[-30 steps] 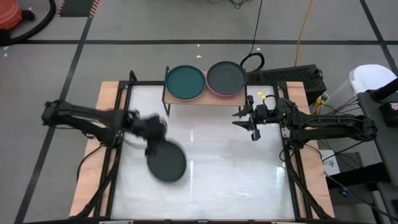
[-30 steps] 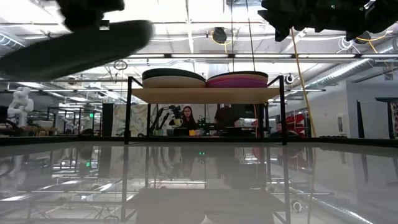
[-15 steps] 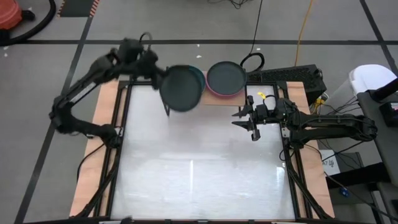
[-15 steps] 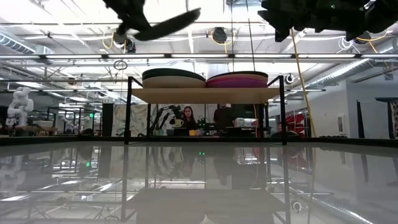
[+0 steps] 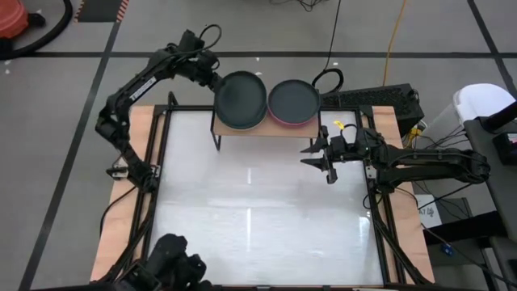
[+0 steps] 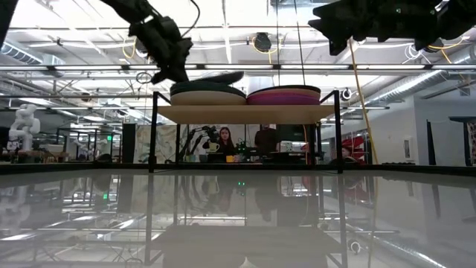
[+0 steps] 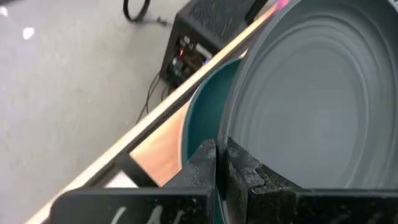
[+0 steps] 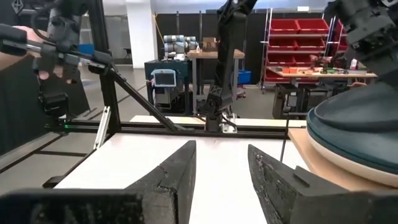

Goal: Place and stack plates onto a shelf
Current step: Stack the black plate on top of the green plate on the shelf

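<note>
- The left gripper (image 5: pixel 212 79) is up at the back left corner of the shelf (image 5: pixel 266 129). Its two fingers (image 7: pixel 205 171) are pinched tight on the rim of a dark grey plate (image 5: pixel 240 99).
- This dark grey plate sits right over the left stack (image 6: pixel 207 93) on the shelf. From the side it tilts a bit, and I cannot tell if it touches the stack.
- A teal plate (image 7: pixel 202 118) peeks out under it.
- The right stack (image 5: pixel 294 103) has a dark plate on top and pink ones under it.
- The right gripper (image 5: pixel 323 158) hangs over the table (image 5: pixel 258 218), near the shelf's right end. Its fingers are apart and hold nothing.
</note>
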Robot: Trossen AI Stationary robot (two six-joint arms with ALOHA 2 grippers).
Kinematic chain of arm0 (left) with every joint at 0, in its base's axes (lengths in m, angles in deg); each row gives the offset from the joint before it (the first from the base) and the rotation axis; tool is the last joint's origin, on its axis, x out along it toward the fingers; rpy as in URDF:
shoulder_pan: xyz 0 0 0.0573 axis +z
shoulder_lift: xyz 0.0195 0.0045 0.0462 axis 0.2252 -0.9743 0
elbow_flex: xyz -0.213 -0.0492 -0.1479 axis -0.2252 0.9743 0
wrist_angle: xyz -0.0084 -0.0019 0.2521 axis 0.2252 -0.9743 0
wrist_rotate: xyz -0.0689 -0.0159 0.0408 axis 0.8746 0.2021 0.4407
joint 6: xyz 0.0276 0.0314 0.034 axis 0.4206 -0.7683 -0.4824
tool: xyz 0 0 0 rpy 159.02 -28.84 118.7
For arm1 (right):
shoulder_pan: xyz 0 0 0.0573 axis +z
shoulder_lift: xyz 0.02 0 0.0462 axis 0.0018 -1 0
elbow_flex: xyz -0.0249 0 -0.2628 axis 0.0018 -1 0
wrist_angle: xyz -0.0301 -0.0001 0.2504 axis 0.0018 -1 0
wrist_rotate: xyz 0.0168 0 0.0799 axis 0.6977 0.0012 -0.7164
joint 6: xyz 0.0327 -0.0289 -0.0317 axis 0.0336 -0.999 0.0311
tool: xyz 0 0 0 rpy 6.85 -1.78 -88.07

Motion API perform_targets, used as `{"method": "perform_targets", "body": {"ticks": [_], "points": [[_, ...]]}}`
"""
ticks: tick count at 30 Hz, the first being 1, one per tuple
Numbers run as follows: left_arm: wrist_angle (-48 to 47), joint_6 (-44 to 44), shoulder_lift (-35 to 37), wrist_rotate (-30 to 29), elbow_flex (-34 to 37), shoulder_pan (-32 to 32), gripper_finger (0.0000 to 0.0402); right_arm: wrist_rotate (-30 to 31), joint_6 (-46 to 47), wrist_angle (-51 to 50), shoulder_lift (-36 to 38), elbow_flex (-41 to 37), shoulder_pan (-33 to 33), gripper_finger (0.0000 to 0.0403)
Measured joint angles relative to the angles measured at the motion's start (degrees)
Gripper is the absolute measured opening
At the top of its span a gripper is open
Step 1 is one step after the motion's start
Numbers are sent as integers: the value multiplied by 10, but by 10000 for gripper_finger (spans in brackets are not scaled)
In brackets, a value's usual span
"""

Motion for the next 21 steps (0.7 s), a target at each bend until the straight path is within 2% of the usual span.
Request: {"method": "perform_targets", "body": {"ticks": [6,12,21], "points": [[-6,-1,-19,-1,0,2,11,0,-1,-13,0,0,0,129],[-15,-12,-20,-23,0,1,41,0,-1,-13,0,0,0,129],[-14,-33,-20,-24,0,-10,50,0,-1,-13,0,0,0,130]]}}
